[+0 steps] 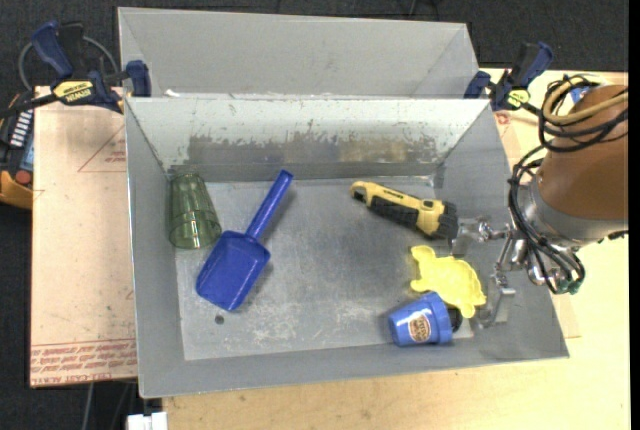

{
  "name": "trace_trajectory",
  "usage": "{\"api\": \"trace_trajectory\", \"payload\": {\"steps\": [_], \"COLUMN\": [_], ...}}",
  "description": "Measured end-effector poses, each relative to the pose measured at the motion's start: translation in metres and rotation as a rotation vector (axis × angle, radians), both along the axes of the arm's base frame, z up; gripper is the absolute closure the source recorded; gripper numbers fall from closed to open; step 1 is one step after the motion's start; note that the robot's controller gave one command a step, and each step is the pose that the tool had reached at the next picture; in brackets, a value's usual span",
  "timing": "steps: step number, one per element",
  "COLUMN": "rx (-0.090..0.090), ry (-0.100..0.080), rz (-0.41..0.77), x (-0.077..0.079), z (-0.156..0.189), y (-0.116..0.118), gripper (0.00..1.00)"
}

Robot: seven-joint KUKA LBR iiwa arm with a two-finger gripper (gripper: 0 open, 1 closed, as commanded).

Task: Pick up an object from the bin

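My gripper [488, 268] is low at the bin's right wall and stands open, one fingertip [474, 232] toward the back and the other toward the front. A flat yellow toy-like piece [447, 276] lies just left of it, its right edge close to the fingers; I cannot tell whether they touch. A blue cup with a label [420, 323] lies on its side in front of the yellow piece, touching it. A yellow and black handled tool [403, 207] lies behind them, its black end near the rear fingertip.
A blue plastic scoop [240, 258] lies in the left middle, handle pointing to the back. A clear green cup [190, 211] rests against the left wall. The arm and its cables hang over the right rim.
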State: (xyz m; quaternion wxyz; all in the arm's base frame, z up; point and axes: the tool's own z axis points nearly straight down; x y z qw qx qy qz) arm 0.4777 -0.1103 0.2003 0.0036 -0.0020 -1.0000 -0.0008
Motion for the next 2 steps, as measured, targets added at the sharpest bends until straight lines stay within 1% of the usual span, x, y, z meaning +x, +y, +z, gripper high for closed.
{"api": "trace_trajectory", "payload": {"steps": [1,2], "rx": [-0.001,-0.002], "ry": [-0.008,-0.021], "rz": [0.005,0.225], "x": [0.002,0.007], "z": [0.004,-0.122], "y": [0.001,0.014], "gripper": [0.00,0.00]}}
